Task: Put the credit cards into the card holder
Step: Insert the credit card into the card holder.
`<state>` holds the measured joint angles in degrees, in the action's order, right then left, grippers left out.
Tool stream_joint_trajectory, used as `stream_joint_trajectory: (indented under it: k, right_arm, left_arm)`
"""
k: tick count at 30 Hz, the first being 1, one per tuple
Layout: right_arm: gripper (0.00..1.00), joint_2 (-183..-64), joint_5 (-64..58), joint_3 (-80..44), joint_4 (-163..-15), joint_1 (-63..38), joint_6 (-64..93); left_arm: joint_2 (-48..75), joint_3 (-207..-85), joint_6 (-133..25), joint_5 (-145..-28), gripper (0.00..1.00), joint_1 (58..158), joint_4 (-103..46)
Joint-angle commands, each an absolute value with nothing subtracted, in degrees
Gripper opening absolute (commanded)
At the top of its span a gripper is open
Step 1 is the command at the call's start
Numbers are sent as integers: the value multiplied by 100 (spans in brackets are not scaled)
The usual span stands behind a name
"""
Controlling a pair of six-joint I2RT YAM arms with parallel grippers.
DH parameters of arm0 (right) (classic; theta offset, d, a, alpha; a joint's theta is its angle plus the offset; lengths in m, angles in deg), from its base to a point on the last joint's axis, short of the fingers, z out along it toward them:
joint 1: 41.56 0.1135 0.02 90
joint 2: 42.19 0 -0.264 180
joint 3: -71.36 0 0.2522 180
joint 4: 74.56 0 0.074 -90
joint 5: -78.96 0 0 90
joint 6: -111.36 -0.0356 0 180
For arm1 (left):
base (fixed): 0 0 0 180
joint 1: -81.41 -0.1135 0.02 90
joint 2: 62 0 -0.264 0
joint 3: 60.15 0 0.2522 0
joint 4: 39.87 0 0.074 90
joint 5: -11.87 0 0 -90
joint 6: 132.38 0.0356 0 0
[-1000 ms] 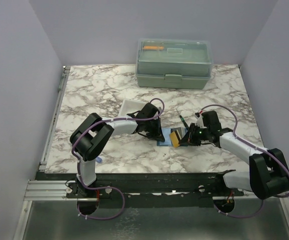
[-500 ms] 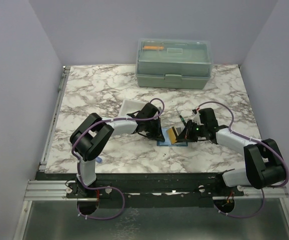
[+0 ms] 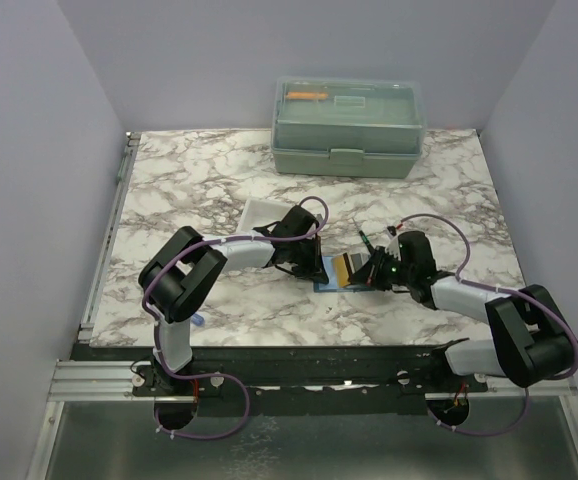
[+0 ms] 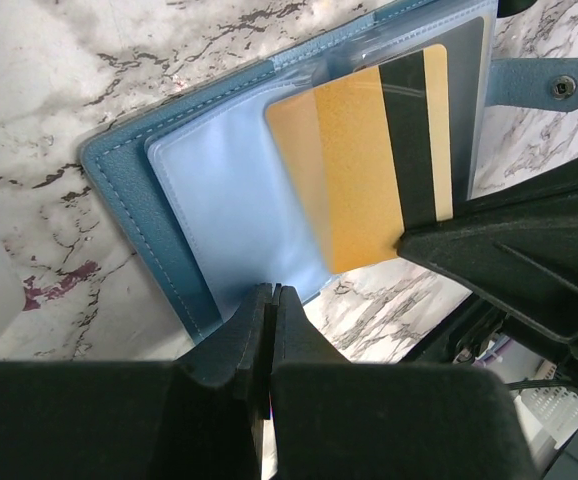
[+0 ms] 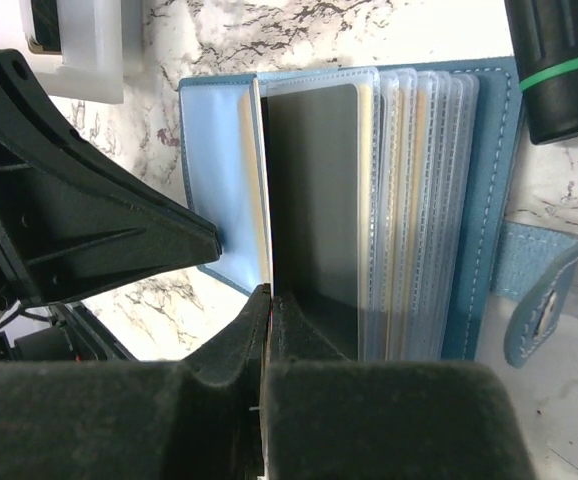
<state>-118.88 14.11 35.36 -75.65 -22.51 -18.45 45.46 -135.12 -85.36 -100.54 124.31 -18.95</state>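
Observation:
The blue card holder (image 3: pixel 329 284) lies open on the table, its clear sleeves fanned out (image 5: pixel 484 200). My left gripper (image 3: pixel 313 270) is shut on the edge of a clear sleeve (image 4: pixel 229 210) and holds it up (image 4: pixel 271 295). My right gripper (image 3: pixel 365 273) is shut on a yellow-orange credit card (image 4: pixel 369 170) with a black stripe. The card's left part sits inside that sleeve. In the right wrist view the card shows edge-on (image 5: pixel 262 180) above my right gripper (image 5: pixel 271 292). A dark card (image 5: pixel 314 200) sits in the neighbouring sleeve.
A green-black pen (image 5: pixel 559 70) lies just behind the holder (image 3: pixel 366 240). A white tray (image 3: pixel 259 213) stands behind the left gripper. The pale green lidded box (image 3: pixel 349 128) is at the back of the table. The holder's snap strap (image 4: pixel 544 85) sticks out to the right.
My right gripper has moved left with the yellow card, bringing it over the holder and into the sleeve. The left gripper has stayed put on the sleeve.

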Motion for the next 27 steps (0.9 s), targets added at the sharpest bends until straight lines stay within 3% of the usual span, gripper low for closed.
stream_joint_trajectory:
  k: [1,6,15,19,27]
  right_arm:
    - [1,-11784,828,3854,-6960,-1976,-2222]
    - [10,-11602,403,3826,-7440,-1679,-2419]
    - [48,-11171,40,3157,-9705,-1677,-2072]
    - [52,-11076,-47,2932,-9987,-1677,-2014]
    - [50,-11414,-411,2159,-10423,-1677,-1474]
  left_arm:
    - [4448,-13407,-8404,-9764,0,12465,-1556]
    - [4366,-13496,-8399,-9807,0,12478,-1556]
    - [3900,-13384,-8117,-9528,9,12477,-1262]
    - [4032,-13345,-8116,-9478,9,12474,-1205]
    - [3890,-13232,-8151,-9219,6,12476,-1204]
